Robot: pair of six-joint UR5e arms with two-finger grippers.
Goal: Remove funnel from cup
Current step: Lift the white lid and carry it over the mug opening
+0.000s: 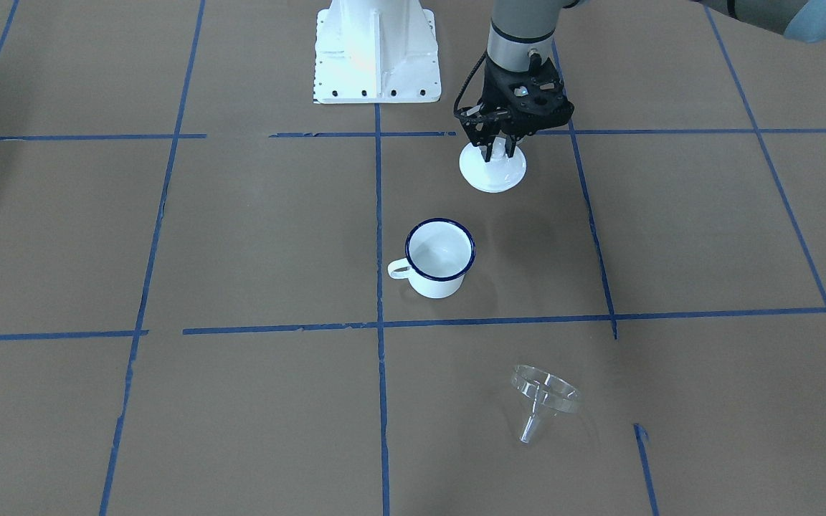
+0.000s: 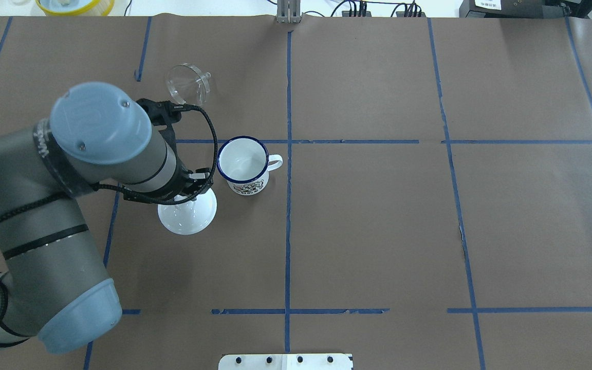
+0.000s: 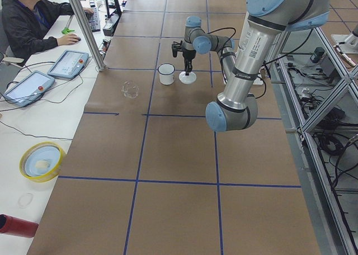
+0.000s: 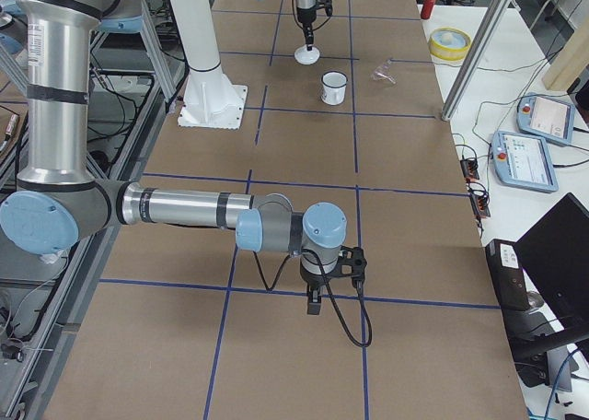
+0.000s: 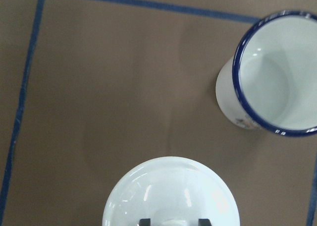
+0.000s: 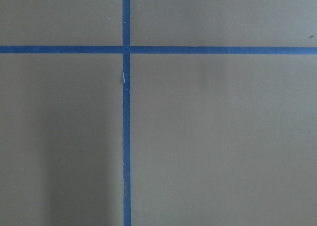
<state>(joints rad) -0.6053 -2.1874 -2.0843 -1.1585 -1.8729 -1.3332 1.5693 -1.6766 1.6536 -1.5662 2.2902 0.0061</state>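
Observation:
The clear funnel (image 1: pixel 542 398) lies on its side on the brown table, apart from the cup, on the side far from the robot; it also shows in the overhead view (image 2: pixel 188 85). The cup (image 1: pixel 440 258), a white mug with a dark blue rim, stands upright and empty (image 2: pixel 243 164). My left gripper (image 1: pixel 499 154) is straight above a white round lid (image 1: pixel 492 173) beside the mug, its fingers shut on the lid's knob; the lid hangs clear of the table (image 5: pixel 171 191). My right gripper (image 4: pixel 315 302) hangs low over bare table far from these; it is open.
The robot's white base (image 1: pixel 376 50) stands behind the mug. Blue tape lines cross the table. A yellow bowl (image 2: pixel 75 5) sits beyond the far edge. An operator (image 3: pixel 28 14) sits at a side desk with tablets.

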